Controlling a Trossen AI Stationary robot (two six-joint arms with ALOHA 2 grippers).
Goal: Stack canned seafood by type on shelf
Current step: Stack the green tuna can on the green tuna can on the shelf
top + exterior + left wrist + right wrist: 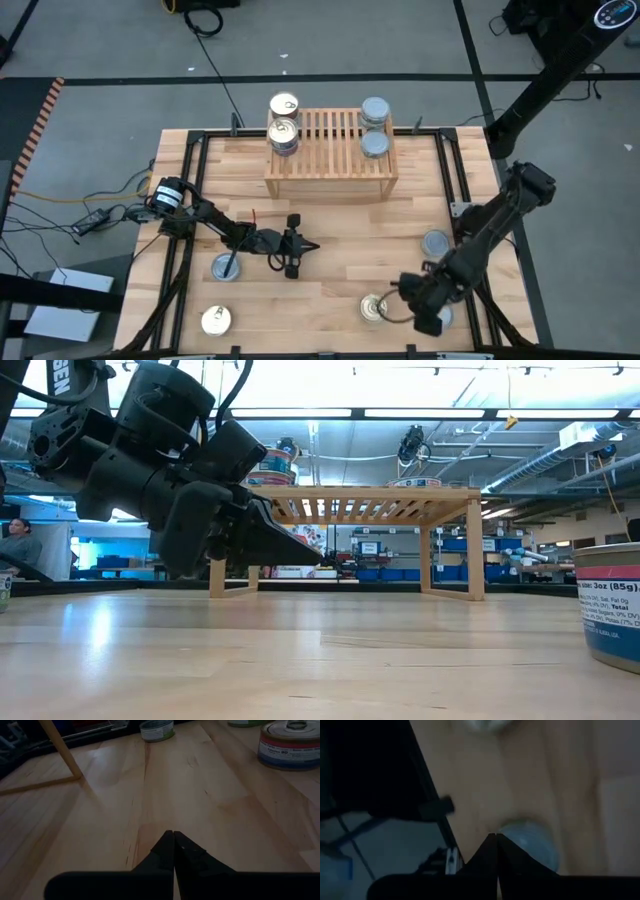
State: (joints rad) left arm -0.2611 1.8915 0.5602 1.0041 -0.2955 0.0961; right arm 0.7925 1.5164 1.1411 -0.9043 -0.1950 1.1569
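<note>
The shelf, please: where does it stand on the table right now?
In the high view the shelf stands at the table's far edge, roughly centred, with gold-topped tins on its left end and silver-topped tins on its right end.

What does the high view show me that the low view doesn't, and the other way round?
Only the high view: the right gripper low by the table's near right corner, jaws shut, empty; the tops of the tins on the shelf, gold-topped tins on its left end, silver-topped tins on its right; five more tins loose on the table.
Only the low view: a tin's printed label up close and the room behind.
Both: the shelf and the left gripper, jaws shut, empty, in front of it.
</note>
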